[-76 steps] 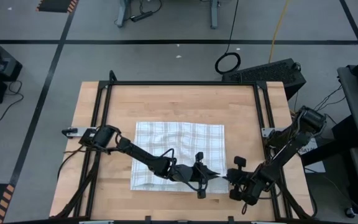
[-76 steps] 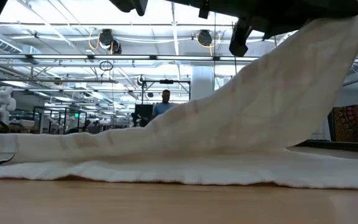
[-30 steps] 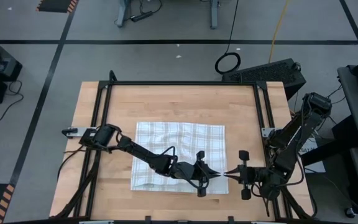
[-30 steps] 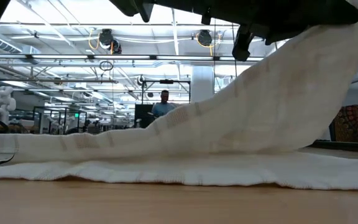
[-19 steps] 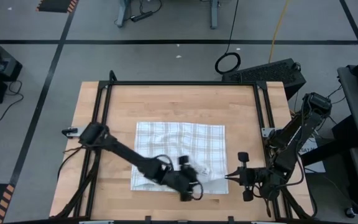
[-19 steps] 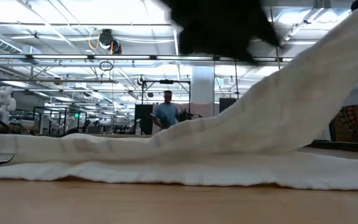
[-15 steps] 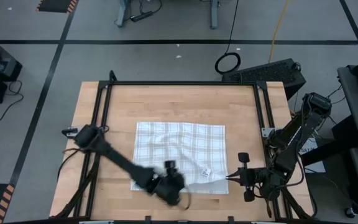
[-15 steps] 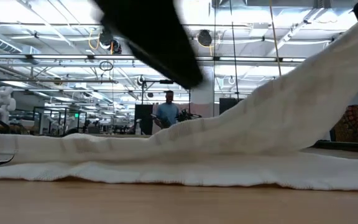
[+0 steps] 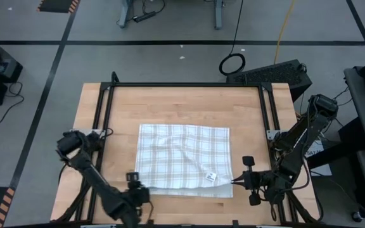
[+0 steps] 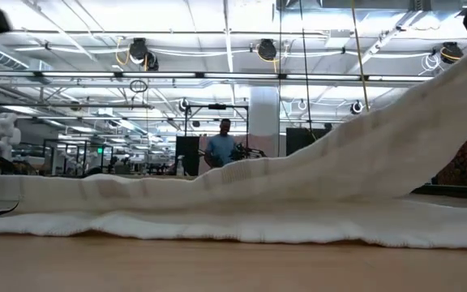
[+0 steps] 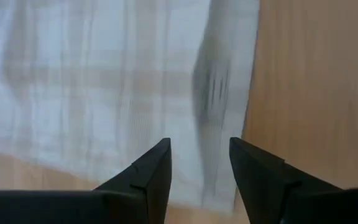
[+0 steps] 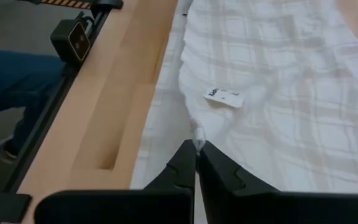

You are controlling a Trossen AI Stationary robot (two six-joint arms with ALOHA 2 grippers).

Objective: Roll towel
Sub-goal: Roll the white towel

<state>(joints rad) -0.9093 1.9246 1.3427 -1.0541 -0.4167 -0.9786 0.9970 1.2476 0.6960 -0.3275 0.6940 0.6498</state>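
The white plaid towel (image 9: 184, 158) lies spread on the wooden table (image 9: 182, 104), its small tag (image 9: 211, 176) near the near right corner. My right gripper (image 9: 235, 182) is shut on that corner, and in the low view the cloth (image 10: 363, 162) slopes up to it at the right. My left gripper (image 9: 136, 190) is by the towel's near left corner. It is open and hovers over the towel's edge (image 11: 219, 93), touching nothing. My right gripper pinches the towel's near right corner (image 12: 196, 134) between its two shut fingers. They come slanting down from the table's right side. The corner is lifted off the table and the cloth slopes down from it (image 10: 428, 97). The rest of the towel lies on the table.
A black frame (image 9: 182, 84) runs round the table. Bare wood lies far of the towel (image 9: 182, 104) and to its left (image 9: 116, 158). A person (image 10: 221, 146) stands in the room beyond the table.
My left gripper has let go of the towel beside my right gripper and swung fast toward the table's left and near edges, to the towel's near left corner. The raised cloth has sagged lower there. The near right corner stays lifted in my right gripper.
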